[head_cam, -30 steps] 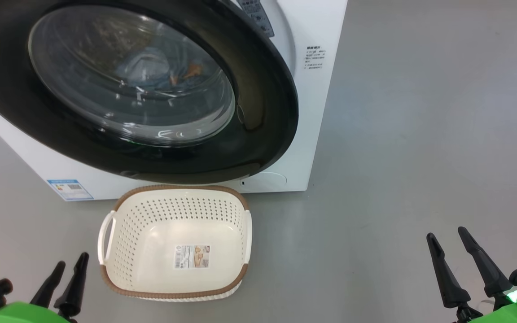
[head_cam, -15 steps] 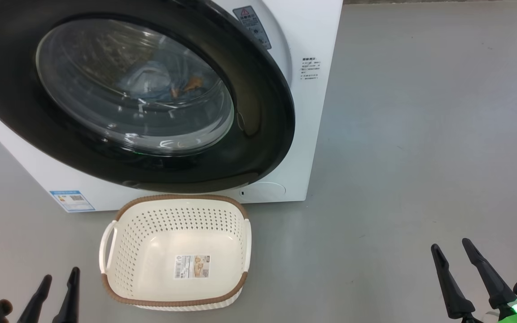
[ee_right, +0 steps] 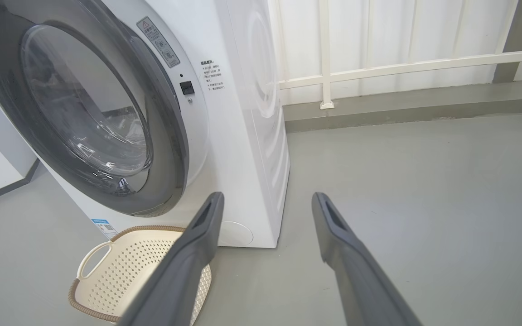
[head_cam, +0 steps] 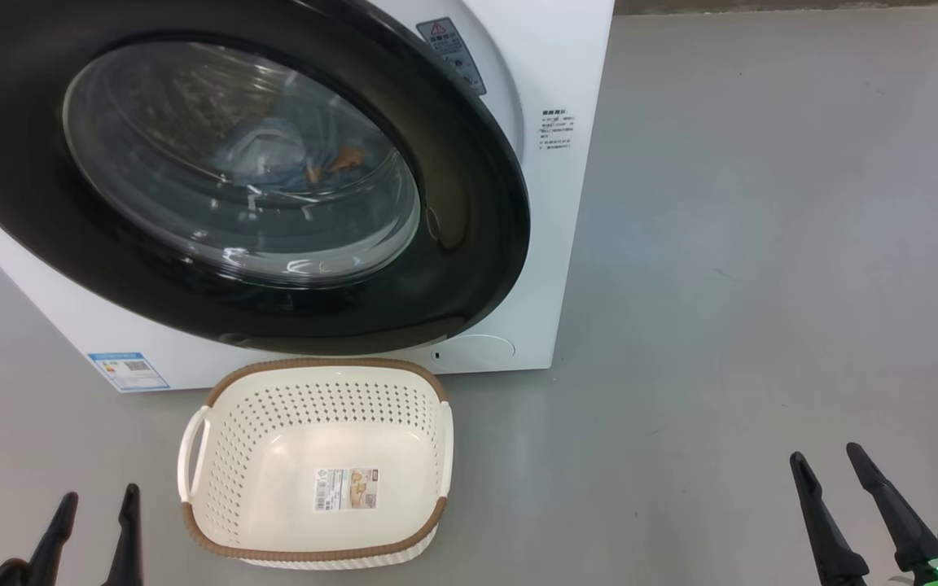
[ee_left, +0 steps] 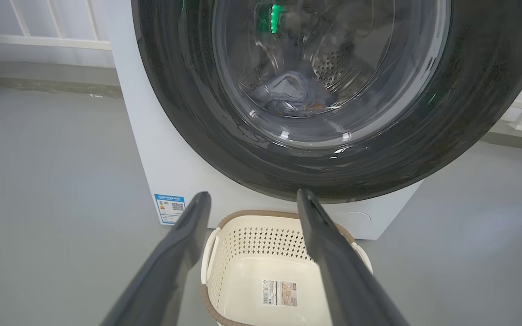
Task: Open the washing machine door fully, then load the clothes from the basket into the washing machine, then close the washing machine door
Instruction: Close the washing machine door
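Now | left gripper (head_cam: pixel 101 493), right gripper (head_cam: pixel 825 452): spread, empty | basket (head_cam: pixel 273 415) before washing machine (head_cam: pixel 567 212) | clothes (head_cam: pixel 269 155) behind washing machine door (head_cam: pixel 473 268) | railing (ee_right: pixel 401 68) beyond

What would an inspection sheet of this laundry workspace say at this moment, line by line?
Surface: grey floor, smooth and bare.
Job's things: washing machine door stands partly open on the white washing machine; clothes lie inside, seen through the door; basket stands on the floor before the machine, with just its label sticker in it.
Clutter: nothing seen.
Grippers: left tool open, holding nothing, left of the basket; right tool open, holding nothing, well to its right.
Cables: nothing seen.
Surroundings: white railing behind the machine.
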Controlling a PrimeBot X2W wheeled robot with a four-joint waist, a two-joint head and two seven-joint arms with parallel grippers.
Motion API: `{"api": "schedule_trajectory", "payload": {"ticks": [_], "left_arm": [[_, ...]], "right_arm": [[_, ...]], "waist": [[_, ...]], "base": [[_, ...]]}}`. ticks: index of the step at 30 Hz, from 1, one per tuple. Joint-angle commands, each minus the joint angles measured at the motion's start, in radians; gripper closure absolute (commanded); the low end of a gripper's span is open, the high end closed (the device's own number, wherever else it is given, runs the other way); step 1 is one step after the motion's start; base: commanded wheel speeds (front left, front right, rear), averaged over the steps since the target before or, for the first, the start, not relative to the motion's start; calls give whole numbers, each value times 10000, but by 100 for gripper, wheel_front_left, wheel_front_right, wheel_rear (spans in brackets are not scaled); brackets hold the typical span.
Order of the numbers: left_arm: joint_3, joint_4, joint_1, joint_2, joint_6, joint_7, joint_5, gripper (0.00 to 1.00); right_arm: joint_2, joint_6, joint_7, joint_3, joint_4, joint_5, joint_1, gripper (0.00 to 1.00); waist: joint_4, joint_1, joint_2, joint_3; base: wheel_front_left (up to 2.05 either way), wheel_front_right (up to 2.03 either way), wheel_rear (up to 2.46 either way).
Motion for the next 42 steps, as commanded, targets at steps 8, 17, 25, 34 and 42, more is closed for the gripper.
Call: {"api": "schedule_trajectory", "payload": {"ticks": [8,17,25,34,42], "left_arm": [[1279,-999,274,-449,-29,-122,1563,0],[1588,-1113,442,-877,-29,-122,1963,0],[1637,-1166,306,-863,-29,-122,1874,0],[1425,-1471,128,-1012,-29,-122,1842,0],[1282,-1573,-230,-1139,-29,-122,1803,0]], "right_arm": [[-158,16,-49,102,-177,163,-106,0],[-97,16,-49,57,-169,121,-139,0],[-64,16,-49,127,-184,189,-241,95],[51,16,-49,556,-253,229,-1063,100],[243,16,-49,1132,-57,203,-2468,100]], "waist": [[-55,0,0,57],[-44,0,0,149],[53,0,0,136],[415,0,0,186],[908,0,0,396]], "base": [[0,0,0],[0,0,0],[0,0,0],[0,0,0],[0,0,0]]}}
